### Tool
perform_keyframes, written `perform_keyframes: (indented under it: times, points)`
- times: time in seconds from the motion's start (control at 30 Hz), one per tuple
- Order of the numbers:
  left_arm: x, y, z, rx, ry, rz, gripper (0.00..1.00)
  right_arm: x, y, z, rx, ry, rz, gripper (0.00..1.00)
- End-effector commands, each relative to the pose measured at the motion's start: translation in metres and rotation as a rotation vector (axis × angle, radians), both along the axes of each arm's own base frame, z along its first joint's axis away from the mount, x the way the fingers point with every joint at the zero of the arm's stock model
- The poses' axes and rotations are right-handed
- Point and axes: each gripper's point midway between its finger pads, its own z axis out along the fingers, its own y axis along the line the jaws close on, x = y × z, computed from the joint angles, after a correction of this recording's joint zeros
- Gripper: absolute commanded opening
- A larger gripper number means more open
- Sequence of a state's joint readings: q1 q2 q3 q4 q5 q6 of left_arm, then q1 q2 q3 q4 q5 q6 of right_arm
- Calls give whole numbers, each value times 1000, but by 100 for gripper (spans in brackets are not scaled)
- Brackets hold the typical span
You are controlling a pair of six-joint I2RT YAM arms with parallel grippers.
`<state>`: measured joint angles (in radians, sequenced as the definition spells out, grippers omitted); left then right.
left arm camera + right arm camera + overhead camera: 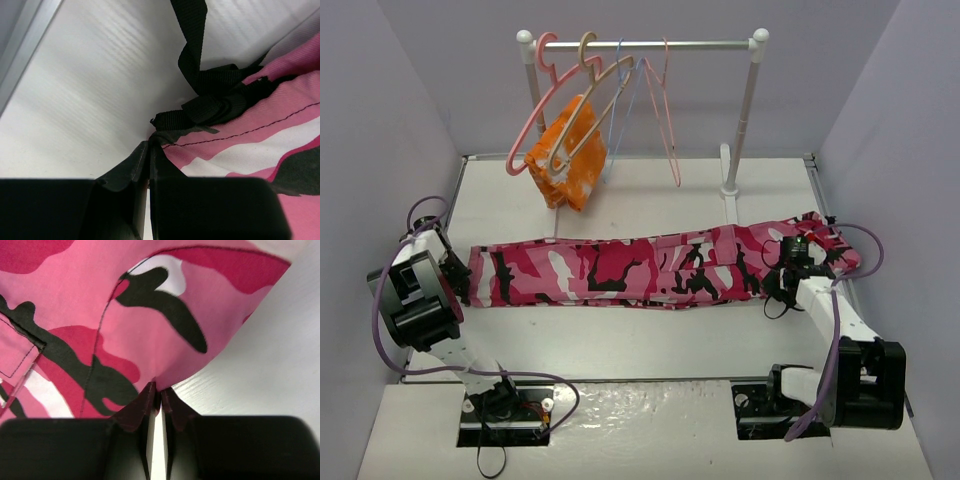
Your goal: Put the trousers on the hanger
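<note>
The trousers are pink, red, white and black camouflage, their nine-o'clock strap black. At eleven o'clock, the cloth is orange and white, the hanger beige.

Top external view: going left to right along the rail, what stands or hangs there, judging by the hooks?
Left post → thick pink hanger → beige hanger → blue wire hanger → pink wire hanger → right post.
</note>
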<state>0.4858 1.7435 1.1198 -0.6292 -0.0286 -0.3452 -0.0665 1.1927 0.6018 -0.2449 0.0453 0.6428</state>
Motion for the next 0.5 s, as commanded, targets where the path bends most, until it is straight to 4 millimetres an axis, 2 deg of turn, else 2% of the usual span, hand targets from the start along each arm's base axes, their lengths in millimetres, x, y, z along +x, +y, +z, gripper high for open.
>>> perform_keyframes:
  times: [0.0, 0.07, 0.17, 0.2, 0.27, 0.37, 0.47]
  points:
    - [-17, 31, 13, 135, 57, 103, 0, -8, -14, -3, -50, 37, -27, 12]
    - [-15, 32, 19, 133, 40, 120, 0, -1, -11, 4, -42, 22, -9, 21]
    - [-1, 34, 41, 141, -41, 130, 0, 19, -8, 37, -46, -61, 29, 37]
    - [5, 35, 50, 144, -77, 134, 10, 28, -8, 52, -54, -97, 38, 42]
    - [15, 34, 73, 147, -160, 140, 36, 42, -7, 79, -60, -158, 53, 53]
    - [22, 32, 98, 154, -237, 154, 57, 62, -3, 106, -62, -212, 88, 59]
    - [31, 19, 119, 145, -341, 130, 60, 84, 1, 121, -62, -242, 136, 58]
